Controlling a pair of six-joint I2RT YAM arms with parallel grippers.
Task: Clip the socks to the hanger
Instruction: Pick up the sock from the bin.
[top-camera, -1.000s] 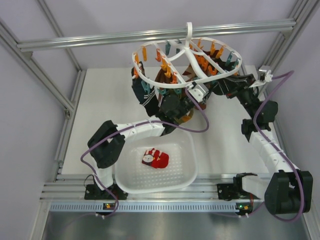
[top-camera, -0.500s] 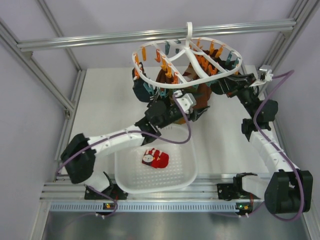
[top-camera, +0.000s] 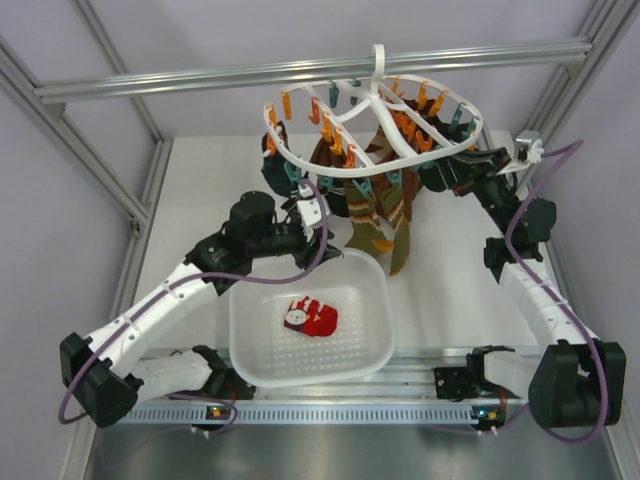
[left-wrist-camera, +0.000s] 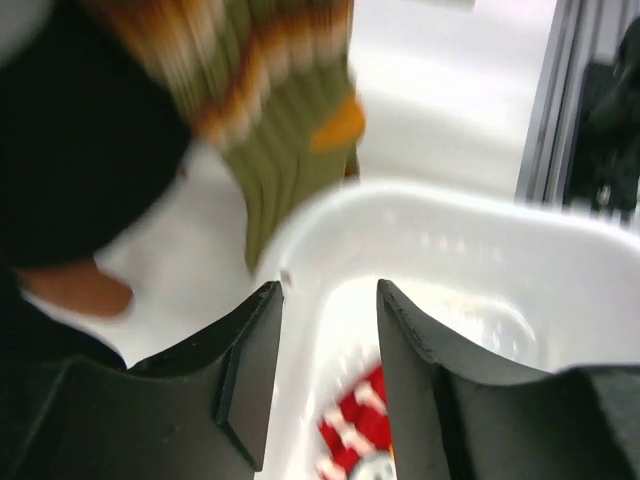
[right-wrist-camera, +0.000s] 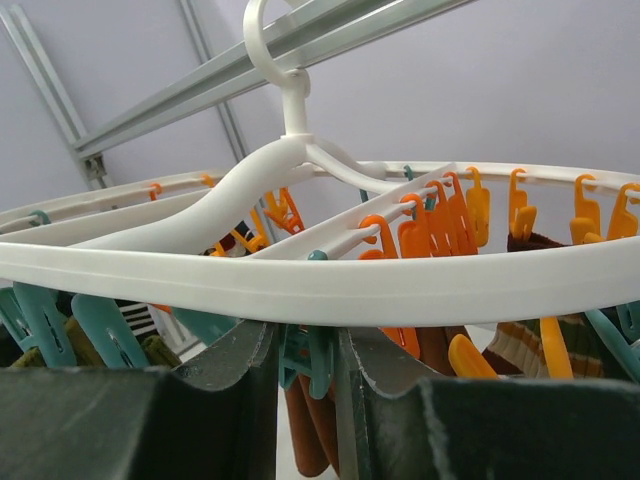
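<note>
The red socks lie bunched in the white basket; they also show blurred in the left wrist view, low between my fingers. The white ring hanger hangs by its hook from the top rail, with orange and teal clips. My left gripper is open and empty, above the middle of the basket's far rim and below the hanger's left side. My right gripper is at the hanger's right rim, shut on a teal clip just under the ring.
Brown-green striped socks and dark socks hang from the hanger's clips, close to my left gripper. The striped sock and a dark sock fill the top of the left wrist view. Aluminium frame posts stand on both sides.
My left arm has pulled back to the left and out from under the hanger, and the striped socks now hang free. The right arm and the red socks have not moved.
</note>
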